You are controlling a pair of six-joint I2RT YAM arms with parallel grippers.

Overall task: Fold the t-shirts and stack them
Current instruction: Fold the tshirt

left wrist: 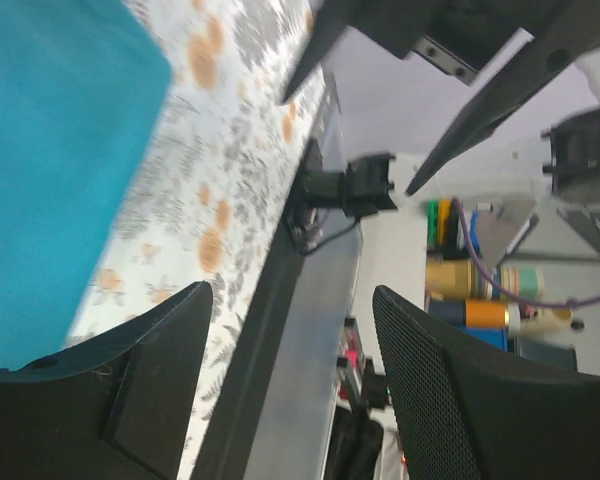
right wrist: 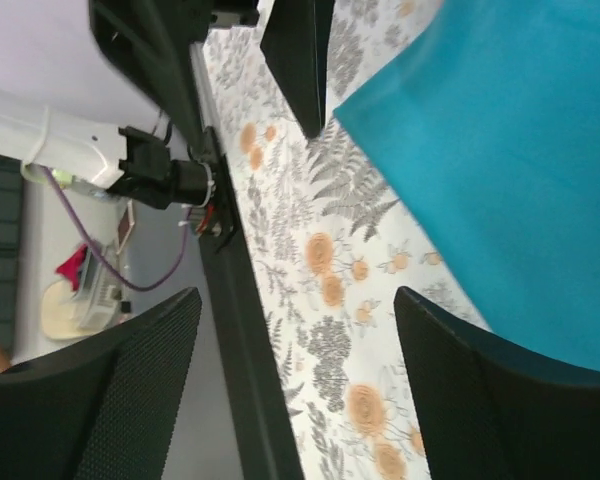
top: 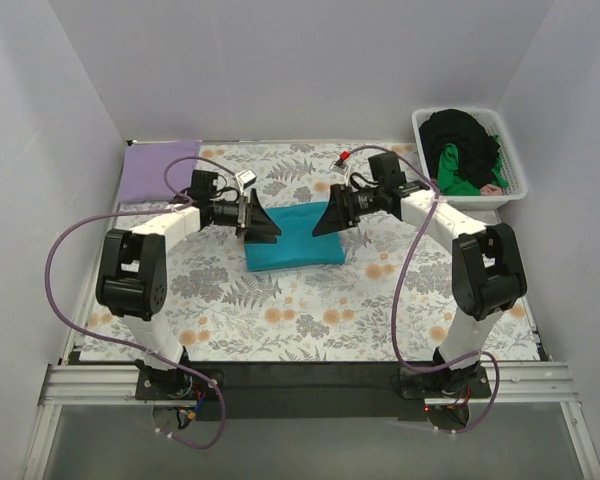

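Note:
A folded teal t-shirt [top: 294,240] lies flat in the middle of the floral cloth. It also shows in the left wrist view [left wrist: 50,170] and the right wrist view [right wrist: 510,170]. A folded lavender t-shirt [top: 158,170] lies at the far left corner. Black [top: 462,135] and bright green [top: 454,170] t-shirts are bunched in the white basket [top: 512,170]. My left gripper [top: 267,226] is open and empty over the teal shirt's left edge. My right gripper [top: 325,221] is open and empty over its right edge. Both point inward, facing each other.
The floral table cloth [top: 310,310] covers the table. The white basket stands at the far right corner. White walls close in the back and both sides. A metal rail [top: 310,382] with the arm bases runs along the near edge.

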